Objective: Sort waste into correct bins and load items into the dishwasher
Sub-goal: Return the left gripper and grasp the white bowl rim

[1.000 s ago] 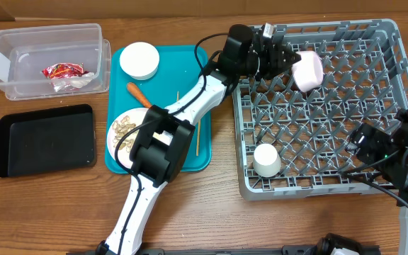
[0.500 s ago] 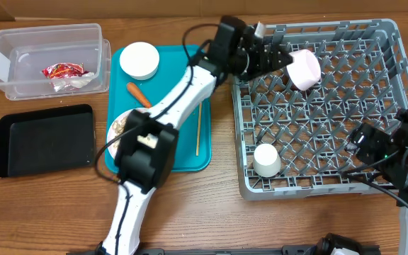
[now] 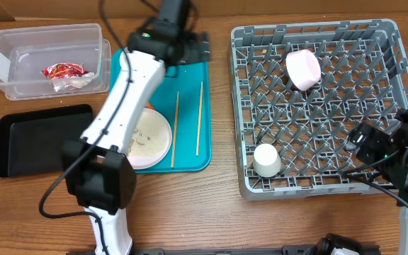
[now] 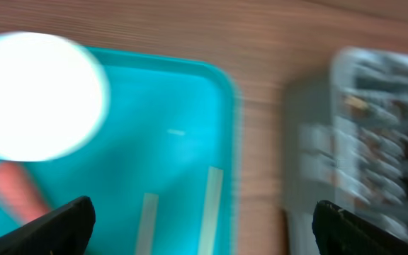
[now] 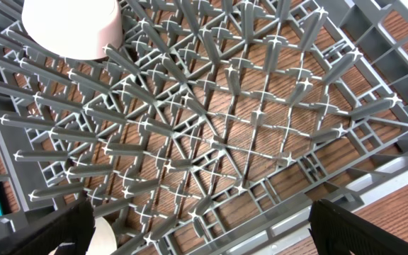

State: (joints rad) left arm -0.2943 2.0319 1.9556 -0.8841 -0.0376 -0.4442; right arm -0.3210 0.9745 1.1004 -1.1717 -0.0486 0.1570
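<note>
Your left arm point(image 3: 129, 78) has swung back off the dish rack point(image 3: 374, 32) to the far end of the teal tray point(image 3: 190, 161), leaving the pink bowl point(image 3: 304, 69) among the pegs near the rack's far wall. The left gripper point(image 4: 202, 212) is spread wide with nothing between its fingers. The right gripper point(image 5: 200, 216), also spread and empty, hangs over the rack's right side. Below the left wrist lie the white bowl point(image 4: 37, 95), the carrot point(image 4: 13, 195) and two chopsticks point(image 3: 175, 119). That wrist view is smeared, so judging height from it is risky: come down too quickly and a finger may strike the tray rim or knock the bowl. The plate point(image 3: 163, 131) carries crumbs point(image 3: 142, 136), which I expect would spill into the rack if you load it before emptying it. Only a narrow strip of bare table point(image 3: 222, 106) separates tray and rack wall; the open room is above the tray
</note>
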